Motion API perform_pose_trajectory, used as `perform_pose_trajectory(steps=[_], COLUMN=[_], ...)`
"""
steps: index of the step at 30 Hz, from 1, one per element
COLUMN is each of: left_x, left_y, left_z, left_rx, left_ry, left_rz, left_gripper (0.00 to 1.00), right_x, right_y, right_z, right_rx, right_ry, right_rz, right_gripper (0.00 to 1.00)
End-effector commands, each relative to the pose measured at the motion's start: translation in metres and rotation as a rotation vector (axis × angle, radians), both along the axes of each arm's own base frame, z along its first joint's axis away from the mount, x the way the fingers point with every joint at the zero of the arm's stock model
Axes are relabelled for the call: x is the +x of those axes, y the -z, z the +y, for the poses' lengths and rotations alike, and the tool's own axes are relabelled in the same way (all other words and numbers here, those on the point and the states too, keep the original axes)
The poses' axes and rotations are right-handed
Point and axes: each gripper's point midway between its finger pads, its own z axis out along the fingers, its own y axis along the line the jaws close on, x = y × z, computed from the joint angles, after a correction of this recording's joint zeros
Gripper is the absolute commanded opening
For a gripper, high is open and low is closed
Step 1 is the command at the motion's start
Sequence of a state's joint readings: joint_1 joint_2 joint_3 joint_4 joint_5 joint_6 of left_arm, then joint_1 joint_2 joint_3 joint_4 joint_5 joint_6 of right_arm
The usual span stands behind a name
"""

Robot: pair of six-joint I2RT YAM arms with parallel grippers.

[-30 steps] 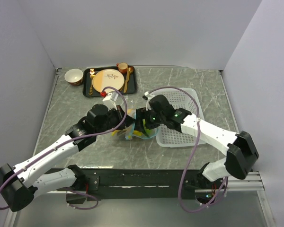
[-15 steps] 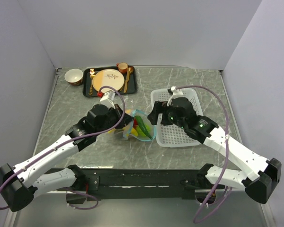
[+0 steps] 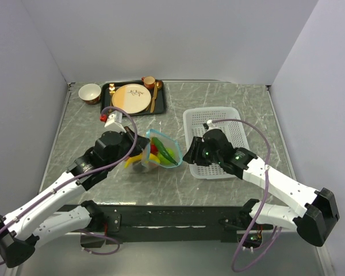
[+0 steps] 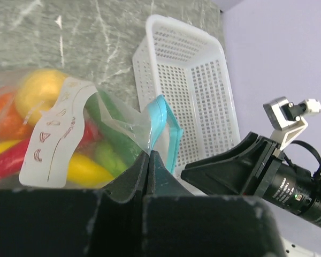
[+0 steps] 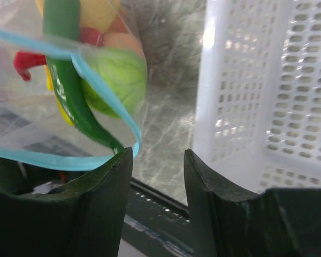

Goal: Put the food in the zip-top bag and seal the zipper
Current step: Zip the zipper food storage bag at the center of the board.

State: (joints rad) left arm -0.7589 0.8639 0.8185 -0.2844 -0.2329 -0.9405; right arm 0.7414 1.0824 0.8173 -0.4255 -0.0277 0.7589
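The zip-top bag (image 3: 161, 150) lies between my two arms with its mouth gaping toward the right. Its teal zipper (image 3: 171, 144) forms an open loop. Inside is the food: a green pepper (image 5: 69, 91), a lime-green ball (image 5: 123, 77), a red chilli (image 5: 27, 61) and yellow pieces (image 4: 40, 88). My left gripper (image 3: 141, 152) is shut on the bag's clear edge (image 4: 148, 154), just beside the zipper (image 4: 163, 128). My right gripper (image 3: 188, 155) stands open at the bag's right corner. Nothing is between its fingers (image 5: 158, 155); the zipper (image 5: 96, 80) brushes its left fingertip.
A white perforated basket (image 3: 218, 123) stands right of the bag, close behind my right gripper (image 4: 235, 171). At the back left a black tray (image 3: 161, 99) carries a plate (image 3: 130, 96), a cup (image 3: 149, 82) and cutlery. A bowl (image 3: 90, 92) stands left of it.
My right gripper left the bag's mouth, swung right over the basket, then moved a little toward the front, to the bag's right corner with its jaws narrower. My left gripper shifted slightly left, still gripping the bag.
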Motion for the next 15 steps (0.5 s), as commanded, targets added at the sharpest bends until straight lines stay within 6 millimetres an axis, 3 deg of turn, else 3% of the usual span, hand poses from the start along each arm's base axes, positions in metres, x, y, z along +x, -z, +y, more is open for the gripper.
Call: perform_pose_trajectory(steps=[1,7,15], left_x=[0.003,0.002,0.000], left_y=[-0.023,-0.021,-0.022], left_z=[0.013,0.009,0.013], left_rx=[-0.054,-0.053,-0.056], left_ry=[-0.078,-0.060,-0.066], left_rz=[-0.044,-0.039,-0.045], left_gripper=[0.01,0.01,0.01], right_x=[0.004,0.016,0.042], right_y=[-0.016,-0.017,-0.008], right_z=[0.018,0.035,0.038], right_rx=[0.116,0.170,0.105], right_ry=[0.007,0.004,0.071], right_rz=[0.006,-0.004,-0.008], right_gripper=[0.48,0.46,0.46])
